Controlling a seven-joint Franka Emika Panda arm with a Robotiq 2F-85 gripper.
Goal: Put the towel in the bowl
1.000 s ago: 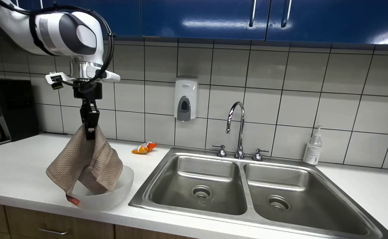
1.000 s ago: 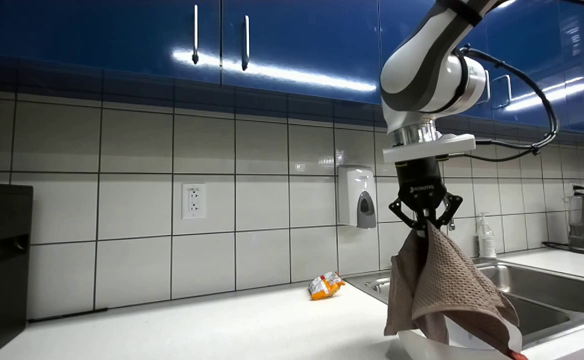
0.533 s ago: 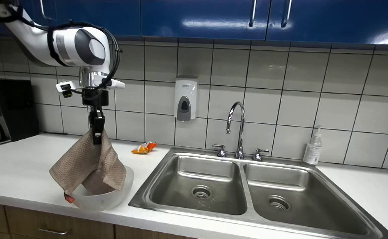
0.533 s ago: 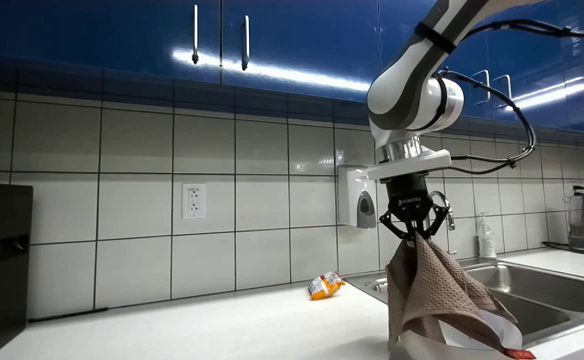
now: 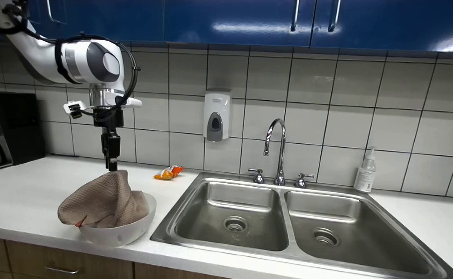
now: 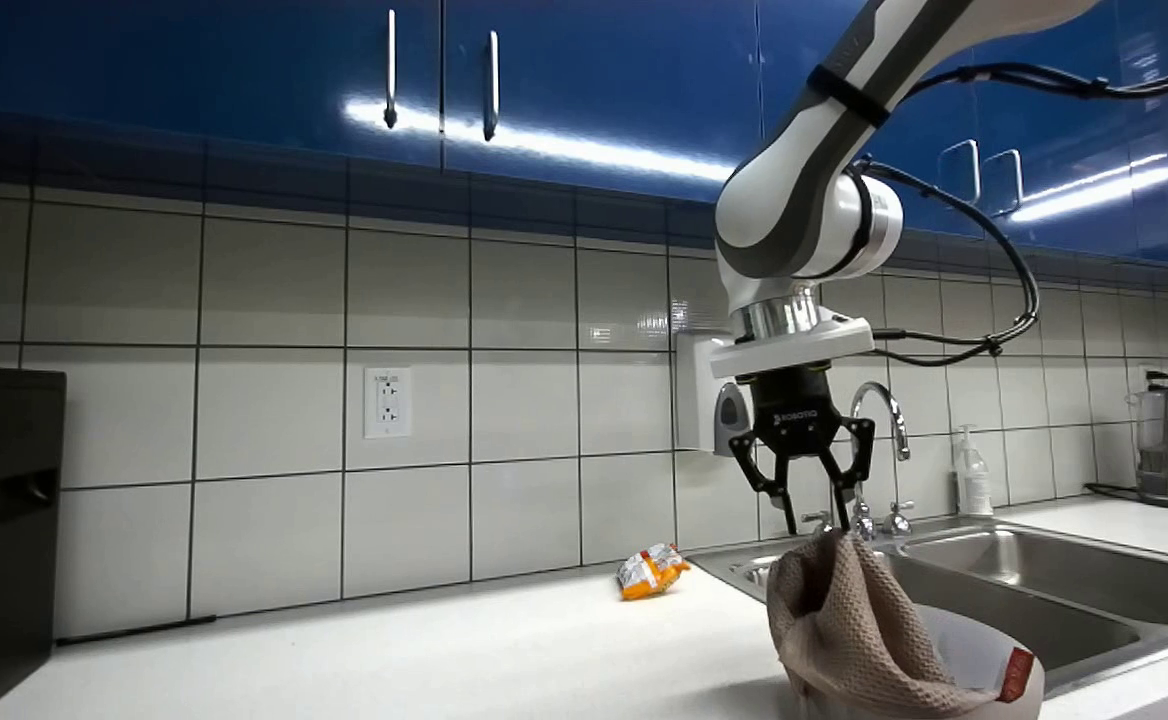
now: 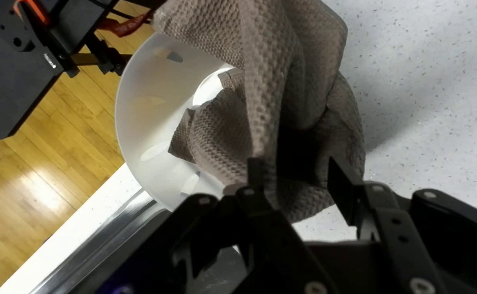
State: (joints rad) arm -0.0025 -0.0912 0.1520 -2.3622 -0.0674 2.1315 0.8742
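Brown textured towel (image 5: 96,199) has slumped partly into the round translucent bowl (image 5: 120,235), lower left of frame; black gripper (image 6: 818,522) stands spread. Likely light, limp: pinch the peak.

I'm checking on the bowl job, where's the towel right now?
In an exterior view, the towel is at lower left, partly inside the bowl and overhanging its rim, left of the sink.

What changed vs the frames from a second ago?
The pincer came down and opened, letting go of the towel. The towel's top, held up before, has slumped downward; part of it lies in the bowl, part sticks out past the rim. Unchanged: the bowl's place on the counter and the orange packet near the wall.
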